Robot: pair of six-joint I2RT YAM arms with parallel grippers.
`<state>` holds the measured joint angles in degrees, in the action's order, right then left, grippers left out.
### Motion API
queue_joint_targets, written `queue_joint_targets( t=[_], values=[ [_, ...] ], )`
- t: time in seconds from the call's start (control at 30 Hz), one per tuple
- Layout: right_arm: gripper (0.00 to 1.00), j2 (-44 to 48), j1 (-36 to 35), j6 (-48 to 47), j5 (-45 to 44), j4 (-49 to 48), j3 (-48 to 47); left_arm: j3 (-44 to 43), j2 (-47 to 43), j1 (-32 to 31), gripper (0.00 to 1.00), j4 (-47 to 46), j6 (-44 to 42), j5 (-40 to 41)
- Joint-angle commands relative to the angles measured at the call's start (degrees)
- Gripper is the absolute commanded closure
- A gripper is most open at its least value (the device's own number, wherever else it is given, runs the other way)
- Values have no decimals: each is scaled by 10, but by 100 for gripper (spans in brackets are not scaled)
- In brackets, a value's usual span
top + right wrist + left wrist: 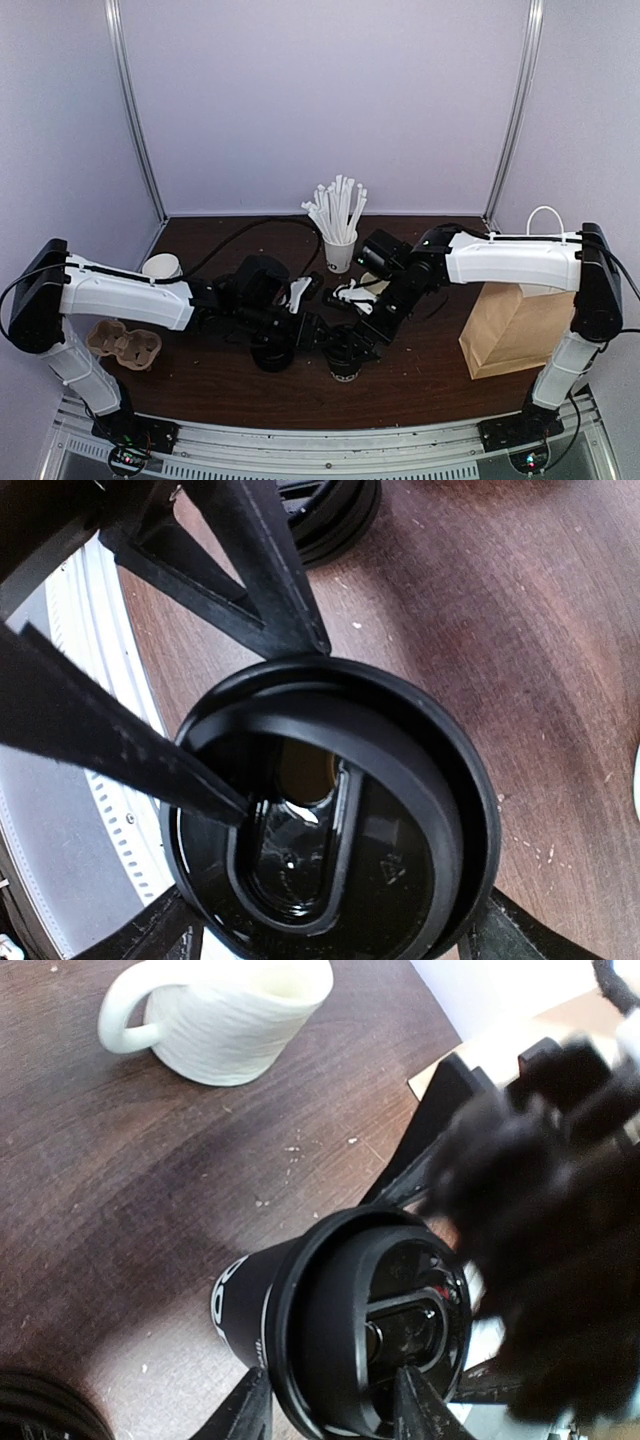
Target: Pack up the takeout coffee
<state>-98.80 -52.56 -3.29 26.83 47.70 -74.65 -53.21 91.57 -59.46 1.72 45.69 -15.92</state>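
Note:
The takeout coffee (pixel 345 368) stands at the table's front centre, black lid on top. In the left wrist view the takeout coffee (pixel 340 1330) shows its black band with white lettering. My left gripper (pixel 330 1392) is shut on it, one finger against the wall under the rim and the other on the lid top; it reaches in from the left (pixel 333 350). In the right wrist view the lid (pixel 400 810) fills the frame. My right gripper (pixel 330 928) hangs over it, open, one finger on each side of the rim. From above, the right gripper (pixel 353 332) comes down from the right.
A stack of spare black lids (pixel 272 355) lies just left of the cup. A cream ribbed mug (pixel 230 1020) sits behind it. A cup of white straws (pixel 340 250) stands at the back. A brown paper bag (pixel 515 330) is at the right, a cardboard cup carrier (pixel 125 345) at the left.

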Motion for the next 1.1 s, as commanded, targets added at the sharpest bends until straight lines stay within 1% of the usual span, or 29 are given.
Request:
queue_joint_targets(
  t=[0.0,0.07,0.13,0.27,0.33,0.47,0.6,0.63,0.67,0.7,0.77,0.83,0.93,1.0,1.07],
  values=[
    [13,-77,10,8,-213,-5,11,72,11,-5,58,78,13,39],
    [13,-70,11,2,-171,-2,-2,70,8,-5,57,72,10,39],
    [13,-55,15,-20,-104,1,-9,51,3,-5,56,68,-4,38],
    [11,-7,25,-64,-5,16,-7,-12,-1,-7,51,61,-38,36],
    [8,16,34,-72,14,29,-11,-39,-2,-7,47,56,-52,41],
    [1,52,55,-76,20,50,-21,-82,-1,-7,40,56,-71,44],
    [1,68,68,-95,30,79,-32,-101,-4,-7,37,86,-80,58],
    [1,72,70,-96,31,78,-31,-102,-7,-7,18,92,-83,60],
    [1,77,71,-100,31,77,-30,-103,-12,-7,4,99,-88,64],
    [0,82,71,-107,32,77,-31,-105,-16,-7,3,110,-96,69],
    [2,92,72,-126,33,85,-39,-111,-30,-8,5,133,-127,74],
    [4,108,75,-145,37,95,-48,-123,-43,-13,6,165,-180,86],
    [7,137,81,-155,39,86,-44,-165,-49,-23,6,265,-258,130],
    [10,142,83,-144,12,76,-40,-192,-47,-23,5,333,-256,187],
    [16,138,90,-130,2,64,-30,-201,-46,-22,10,377,-198,220]
  ],
)
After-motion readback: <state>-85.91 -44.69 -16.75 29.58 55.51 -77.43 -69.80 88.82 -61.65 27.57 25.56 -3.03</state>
